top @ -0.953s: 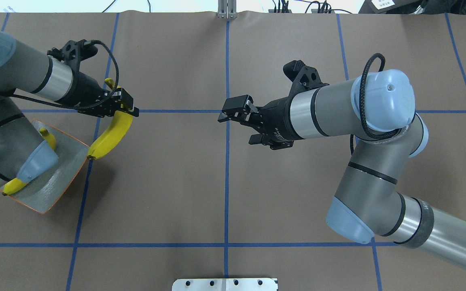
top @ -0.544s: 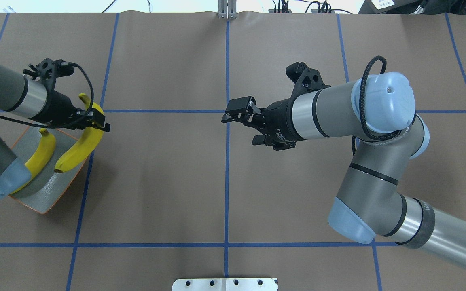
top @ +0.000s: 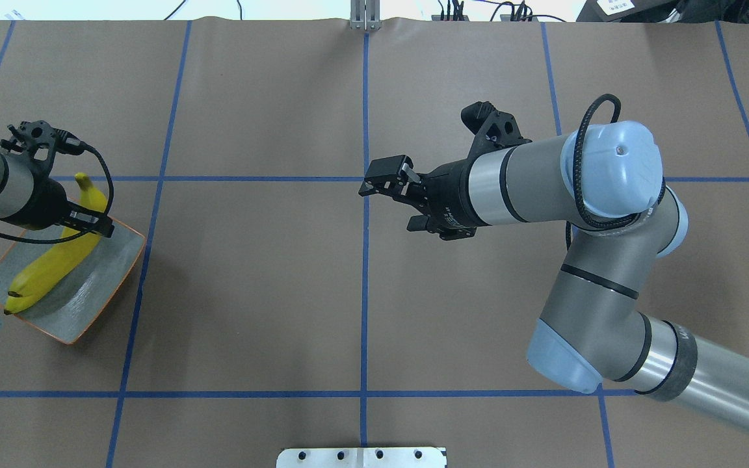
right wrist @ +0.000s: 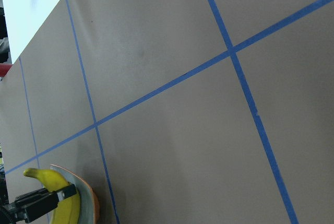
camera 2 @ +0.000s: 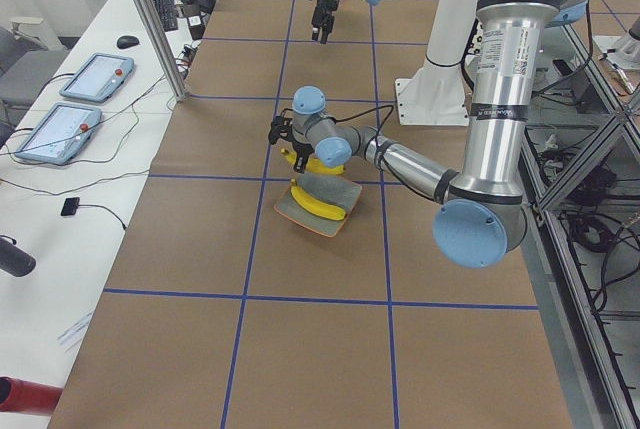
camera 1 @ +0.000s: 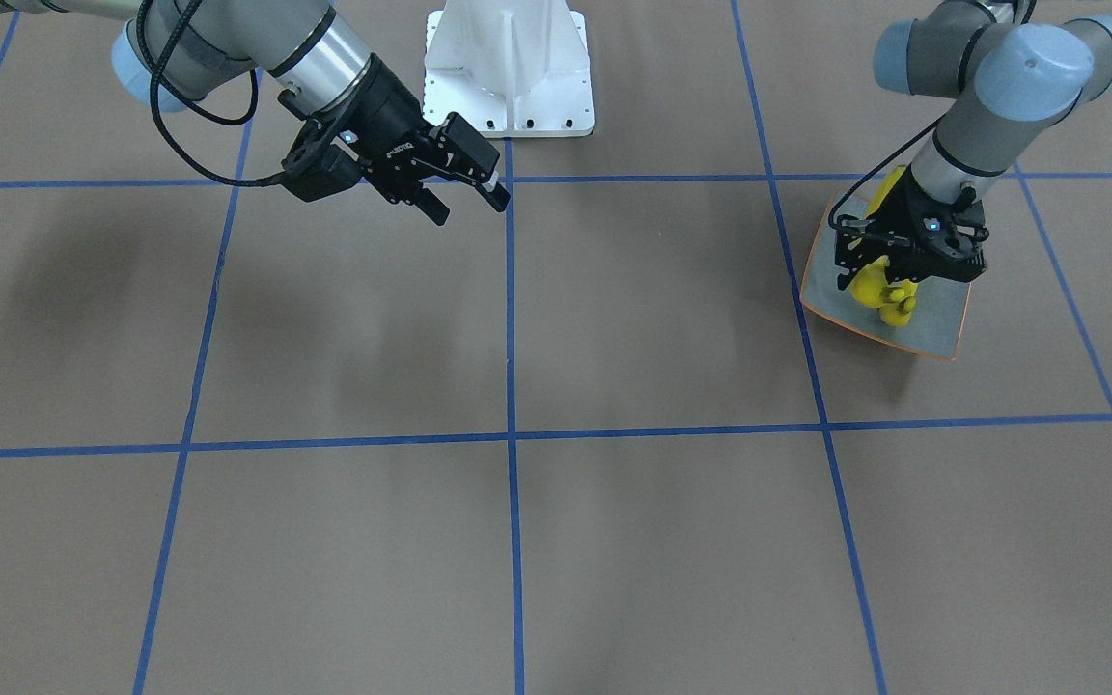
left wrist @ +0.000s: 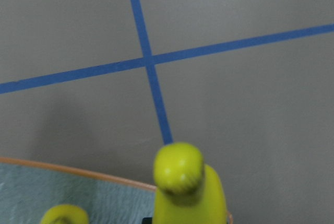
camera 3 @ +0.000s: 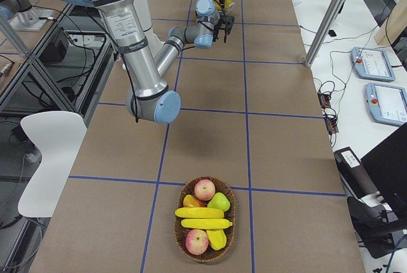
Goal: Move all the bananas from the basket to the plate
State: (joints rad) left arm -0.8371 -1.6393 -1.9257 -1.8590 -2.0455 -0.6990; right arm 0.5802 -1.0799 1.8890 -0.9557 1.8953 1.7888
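My left gripper (top: 95, 224) is shut on a yellow banana (top: 56, 263) and holds it low over the grey-blue plate (top: 91, 296) with the orange rim, at the table's left edge. The wrist view shows the held banana's tip (left wrist: 180, 169) and a second banana's tip (left wrist: 65, 216) on the plate; from overhead that second banana is mostly hidden under the held one. My right gripper (top: 389, 207) is open and empty above the table's middle. The basket (camera 3: 181, 241) at the far right end holds two more bananas (camera 3: 198, 212).
The basket also holds apples (camera 3: 204, 189) and a green pear (camera 3: 219, 202). The white robot base (camera 1: 510, 68) stands at the table's near edge. Blue tape lines cross the brown table (top: 251, 279). Tablets (camera 2: 95, 77) lie on a side bench.
My left gripper has carried the banana left and back, from beside the plate to over it, covering most of the banana lying there. The right arm has barely moved.
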